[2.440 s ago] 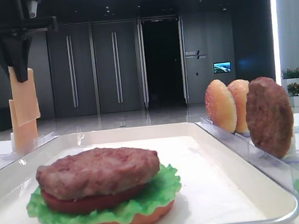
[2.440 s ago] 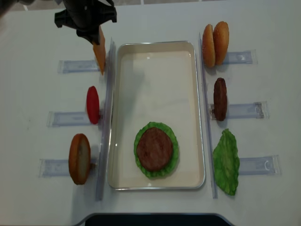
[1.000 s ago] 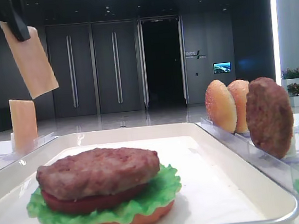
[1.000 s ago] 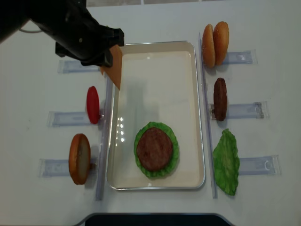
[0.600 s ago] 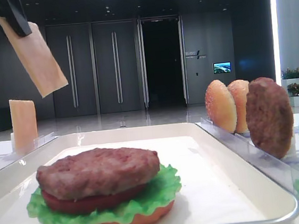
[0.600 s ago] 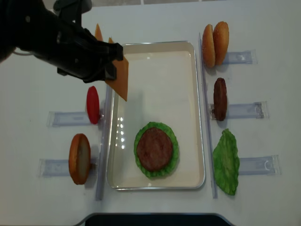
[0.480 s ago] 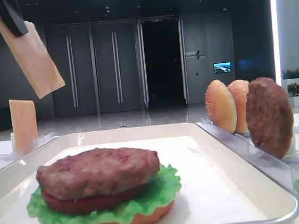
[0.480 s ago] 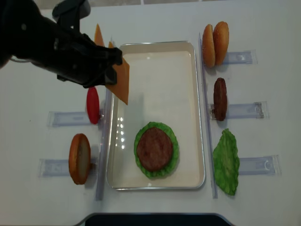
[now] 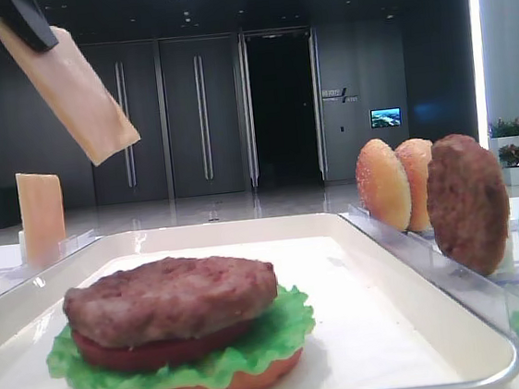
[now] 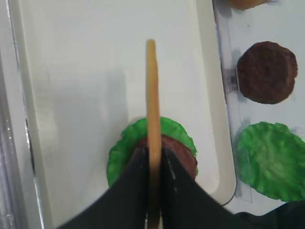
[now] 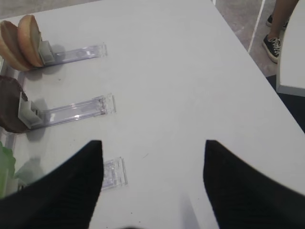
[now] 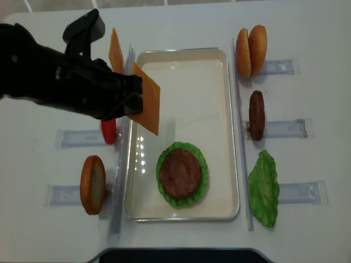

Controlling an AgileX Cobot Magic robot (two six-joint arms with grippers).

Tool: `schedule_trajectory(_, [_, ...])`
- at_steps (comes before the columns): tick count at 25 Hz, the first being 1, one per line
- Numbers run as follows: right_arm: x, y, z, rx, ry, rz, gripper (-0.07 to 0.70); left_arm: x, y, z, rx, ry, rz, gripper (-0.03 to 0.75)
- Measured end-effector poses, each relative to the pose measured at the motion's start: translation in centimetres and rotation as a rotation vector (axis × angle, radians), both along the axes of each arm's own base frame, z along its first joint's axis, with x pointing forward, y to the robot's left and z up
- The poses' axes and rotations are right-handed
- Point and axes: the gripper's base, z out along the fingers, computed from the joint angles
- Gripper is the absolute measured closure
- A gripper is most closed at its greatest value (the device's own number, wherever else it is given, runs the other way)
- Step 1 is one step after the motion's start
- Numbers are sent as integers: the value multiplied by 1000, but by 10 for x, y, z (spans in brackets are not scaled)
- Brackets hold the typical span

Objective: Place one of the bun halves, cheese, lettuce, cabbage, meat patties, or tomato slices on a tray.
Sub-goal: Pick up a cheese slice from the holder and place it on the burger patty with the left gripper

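The left gripper (image 12: pixel 133 102) is holding a cheese slice (image 12: pixel 147 98) in the air over the left part of the white tray (image 12: pixel 216 131), its jaws clamped together on the slice's upper edge. The slice is thin, flat and square, pale yellow-orange with a matte face; from the left wrist it is showing only as a narrow edge-on strip between the two dark fingers (image 10: pixel 136 188). In the low front view it is hanging tilted, its top corner inside the frame but most of the gripper cut off.

A twin slice (image 12: pixel 115 50) is standing upright in the clear plastic rack (image 12: pixel 127 137) left of the tray. On the tray a stack is sitting: a grainy brown patty (image 9: pixel 170 295) on a dark red tomato slice (image 9: pixel 155 350), over ruffled bright green lettuce (image 9: pixel 257 343) and an orange bun half (image 9: pixel 228 384) that is barely peeking out underneath.

Right of the tray, two speckled bun halves (image 12: pixel 251 50), another rough patty (image 12: pixel 256 115) and a wavy lettuce leaf (image 12: pixel 264 188) are standing in holders. On the left, the arm is half hiding a red tomato slice (image 12: pixel 108 130); a bun half (image 12: pixel 92 184) is standing below it.

The right gripper (image 11: pixel 152 181) is hanging over bare tabletop, its dark, blurred fingers well apart and holding nothing.
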Motion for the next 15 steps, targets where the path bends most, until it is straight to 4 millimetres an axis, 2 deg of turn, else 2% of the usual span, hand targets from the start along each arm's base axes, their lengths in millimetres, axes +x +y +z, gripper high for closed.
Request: schedule_trajectory(15, [0,0,0,0,0,0,171,-5,-11,5,-128,-22,-94,680])
